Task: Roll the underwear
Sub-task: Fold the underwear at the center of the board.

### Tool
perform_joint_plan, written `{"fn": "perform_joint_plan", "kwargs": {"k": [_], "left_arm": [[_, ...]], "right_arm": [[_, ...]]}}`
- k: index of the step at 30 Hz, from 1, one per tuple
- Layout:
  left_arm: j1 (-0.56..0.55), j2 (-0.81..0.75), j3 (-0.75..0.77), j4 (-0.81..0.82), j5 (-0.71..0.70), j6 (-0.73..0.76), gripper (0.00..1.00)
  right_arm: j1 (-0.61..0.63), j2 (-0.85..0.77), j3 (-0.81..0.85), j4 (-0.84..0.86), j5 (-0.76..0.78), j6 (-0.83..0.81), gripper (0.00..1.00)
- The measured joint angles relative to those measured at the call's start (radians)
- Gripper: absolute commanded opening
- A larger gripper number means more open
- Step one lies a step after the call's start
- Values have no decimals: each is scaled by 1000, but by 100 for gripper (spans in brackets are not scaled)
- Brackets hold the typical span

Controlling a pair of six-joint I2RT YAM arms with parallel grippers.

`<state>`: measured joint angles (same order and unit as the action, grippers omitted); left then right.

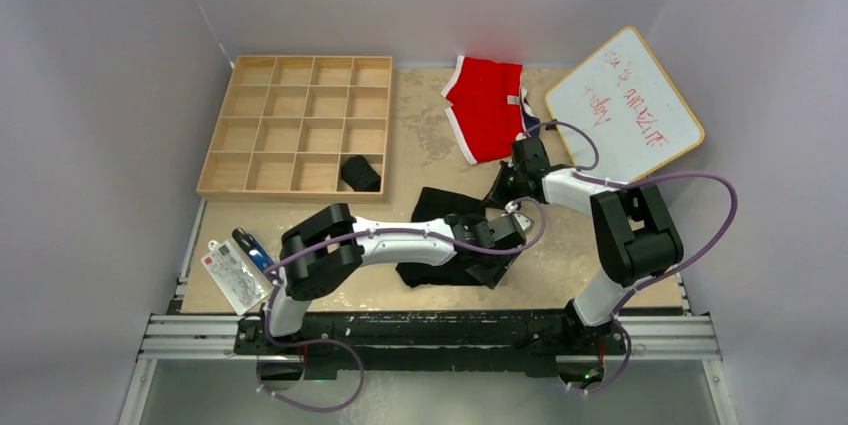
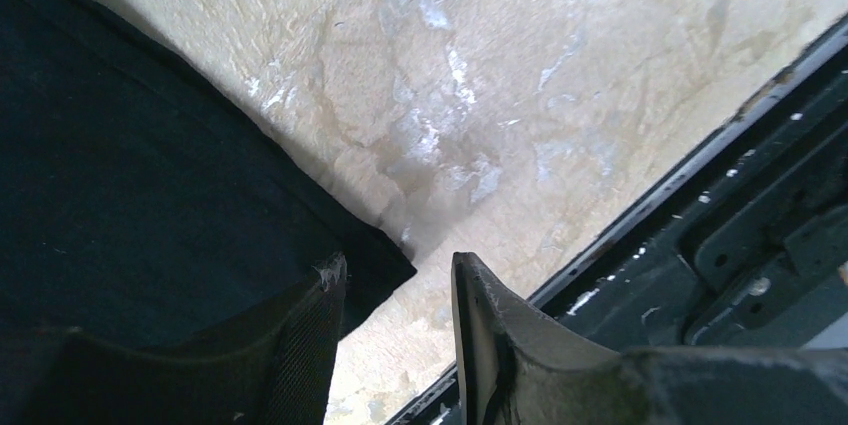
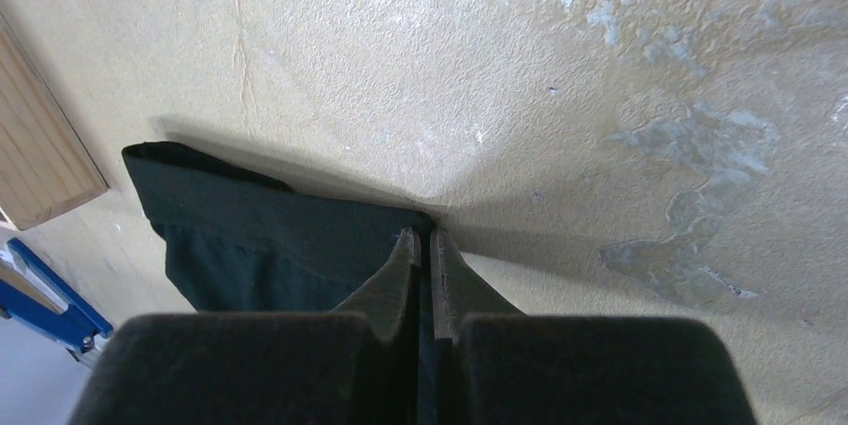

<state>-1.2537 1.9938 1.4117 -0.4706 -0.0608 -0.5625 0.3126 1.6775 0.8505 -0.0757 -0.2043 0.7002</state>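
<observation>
Flat underwear (image 1: 440, 235) lies spread mid-table, between both arms. Right gripper (image 1: 498, 194) is at its far right corner: in the right wrist view the fingers (image 3: 400, 275) are pressed together, pinching the folded edge of the fabric (image 3: 260, 235), with the cloth trailing left from the tips. Left gripper (image 1: 493, 263) is at the near right corner, fingers spread. In the left wrist view one finger (image 2: 305, 330) sits over the cloth (image 2: 150, 195) and the other (image 2: 490, 330) over the bare table (image 2: 520, 95), with the fabric corner between them; I can't tell whether either touches down. The black rail (image 2: 740, 205) of the near edge runs just beside that outer finger, so room is tight there. Open table lies right of the garment. Red briefs (image 1: 487, 105) lie farther back, whiteboard (image 1: 625, 105) at back right. Rolled underwear (image 1: 360, 173) sits in the bottom-row cell at the near right corner of the wooden grid tray (image 1: 300, 110), well apart from both grippers.
</observation>
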Motion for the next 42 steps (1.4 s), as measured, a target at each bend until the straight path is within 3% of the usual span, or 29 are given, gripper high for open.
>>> {"fn": "perform_joint_plan", "kwargs": {"k": [13,26,34,42], "left_arm": [[-28,53,40,-43,-58,35,35],[-62,102,107,-103,-162,62,0],[-74,97,103,-92,-184,76,0],[-50,-60,-74,39,-83,50,0]], "right_arm": [[-5,16,4,13,-27,7,0],[-5,16,5,13,-30,3,0],[-5,11,8,4,-31,-6,0],[-5,-63,8,-138,7,-31,0]]}}
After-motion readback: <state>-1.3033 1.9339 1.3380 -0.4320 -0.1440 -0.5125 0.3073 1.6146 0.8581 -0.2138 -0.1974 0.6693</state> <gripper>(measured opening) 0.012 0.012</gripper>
